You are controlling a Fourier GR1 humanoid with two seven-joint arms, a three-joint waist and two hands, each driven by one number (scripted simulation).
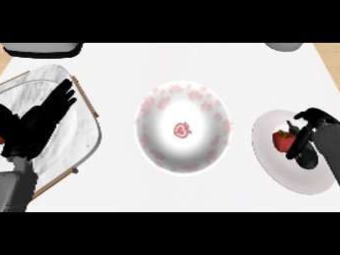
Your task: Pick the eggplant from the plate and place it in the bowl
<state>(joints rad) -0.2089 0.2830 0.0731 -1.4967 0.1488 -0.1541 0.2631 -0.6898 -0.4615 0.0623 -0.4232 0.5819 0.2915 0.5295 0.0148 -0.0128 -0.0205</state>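
The right hand [308, 137] curls round the red item [282, 141] on its plate [294, 182]; the bowl [183, 127] lies to its left (left hand [33, 124] rests spread).

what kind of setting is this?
Likely a kitchen counter set for a meal: a white surface with wood at the edges, a red-patterned bowl, a plate holding a red item, and a marble tray at the left.
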